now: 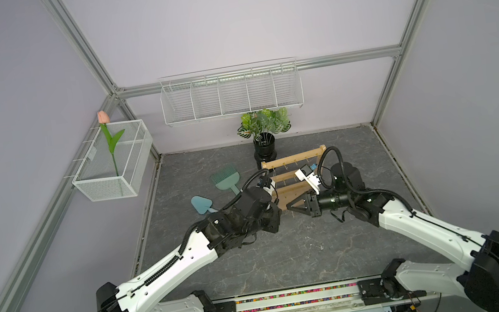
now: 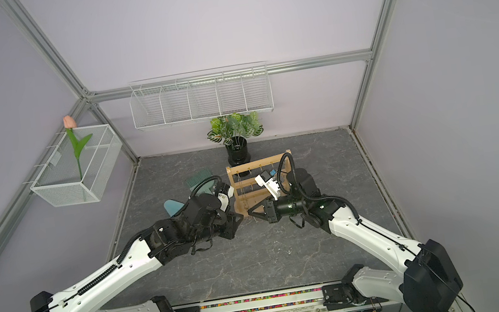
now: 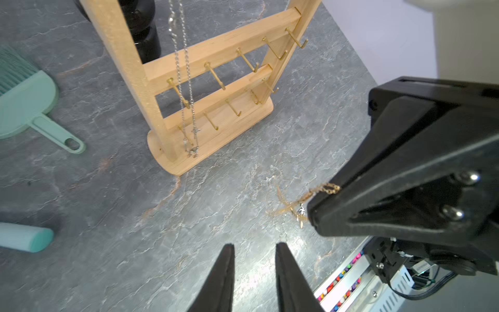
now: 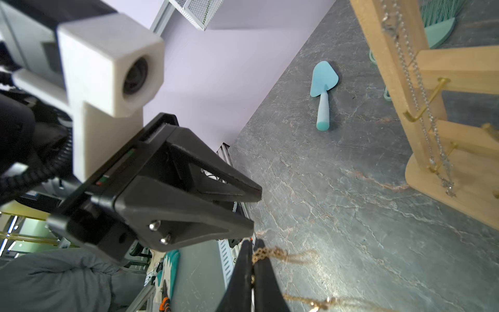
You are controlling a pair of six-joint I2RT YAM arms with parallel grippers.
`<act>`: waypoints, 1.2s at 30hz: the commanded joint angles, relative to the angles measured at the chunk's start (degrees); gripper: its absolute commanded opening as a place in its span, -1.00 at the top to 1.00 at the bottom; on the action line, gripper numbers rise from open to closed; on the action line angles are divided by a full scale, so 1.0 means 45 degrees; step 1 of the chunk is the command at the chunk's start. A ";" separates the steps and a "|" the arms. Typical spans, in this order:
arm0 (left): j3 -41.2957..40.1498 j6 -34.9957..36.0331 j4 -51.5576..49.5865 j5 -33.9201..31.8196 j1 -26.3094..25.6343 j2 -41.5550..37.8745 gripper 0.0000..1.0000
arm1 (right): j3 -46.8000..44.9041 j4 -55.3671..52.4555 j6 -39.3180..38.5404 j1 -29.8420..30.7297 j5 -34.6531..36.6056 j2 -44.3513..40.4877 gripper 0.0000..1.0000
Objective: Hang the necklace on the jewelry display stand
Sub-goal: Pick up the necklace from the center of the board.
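Presently, the gold necklace (image 3: 297,205) is found clamped at the tip of the right gripper (image 3: 324,201), whose jaws are pressed together on the chain; the loose length hangs from that tip over the table (image 3: 189,216). The left gripper (image 3: 253,248) is noted with jaws parted and nothing between them, its tips just short of the dangling necklace. The stand (image 3: 216,51) is seen beyond both grippers, touched by neither, with a silver chain (image 3: 189,81) hung on it.
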 commanded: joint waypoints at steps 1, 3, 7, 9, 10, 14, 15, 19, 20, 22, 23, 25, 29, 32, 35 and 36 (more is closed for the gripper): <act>-0.0128 0.0070 0.1417 0.0579 0.0022 0.0045 0.38 | 0.0395 -0.0378 0.0816 -0.0135 -0.0398 -0.0099 0.87; -0.0096 0.0196 0.1572 0.0729 0.0031 0.0198 0.38 | 0.0368 -0.0096 0.1223 -0.0131 -0.0522 -0.0119 0.86; -0.0165 0.0277 0.1925 0.0810 0.0031 0.0220 0.35 | 0.0383 0.0260 0.1826 -0.0136 -0.0633 -0.0138 0.86; -0.0220 0.0322 0.2123 0.0929 0.0012 0.0218 0.33 | 0.0412 0.0263 0.2075 -0.0147 -0.0597 -0.0168 0.86; -0.0225 0.0340 0.2166 0.0925 0.0012 0.0215 0.33 | 0.0426 0.0311 0.2186 -0.0175 -0.0628 -0.0170 0.86; -0.0361 0.0362 0.2457 0.0799 -0.0037 0.0282 0.31 | 0.0404 0.0827 0.2870 -0.0208 -0.0764 -0.0216 0.86; -0.0393 0.0327 0.2535 0.0755 -0.0051 0.0309 0.31 | 0.0384 0.0956 0.3024 -0.0200 -0.0769 -0.0216 0.86; -0.0421 0.0412 0.2818 0.0764 -0.0047 0.0386 0.31 | 0.0408 0.1363 0.3634 -0.0221 -0.0836 -0.0251 0.86; -0.0440 0.0449 0.2893 0.0801 -0.0066 0.0386 0.31 | 0.0422 0.1447 0.3761 -0.0226 -0.0828 -0.0256 0.87; -0.0441 0.0540 0.3037 0.0872 -0.0113 0.0424 0.31 | 0.0472 0.1581 0.4054 -0.0236 -0.0772 -0.0275 0.86; -0.0440 0.0628 0.3088 0.0884 -0.0170 0.0467 0.31 | 0.0492 0.1681 0.4215 -0.0253 -0.0751 -0.0294 0.86; -0.0401 0.0759 0.3058 0.0792 -0.0312 0.0595 0.31 | 0.0534 0.1854 0.4499 -0.0255 -0.0717 -0.0280 0.87; -0.0704 0.0789 0.3370 0.0581 -0.0379 0.0599 0.31 | 0.0565 0.2129 0.4767 -0.0265 -0.0691 -0.0237 0.86; -0.0856 0.0594 0.3382 0.0167 -0.0379 0.0463 0.38 | 0.0612 0.2107 0.4796 -0.0351 -0.0637 -0.0294 0.86; -0.1107 0.0374 0.3280 -0.0564 -0.0379 0.0220 0.39 | 0.0614 0.1866 0.4618 -0.0497 -0.0596 -0.0296 0.87; -0.1176 0.0442 0.3292 -0.0702 -0.0364 0.0134 0.39 | 0.0727 0.1781 0.4528 -0.0514 -0.0594 -0.0262 0.86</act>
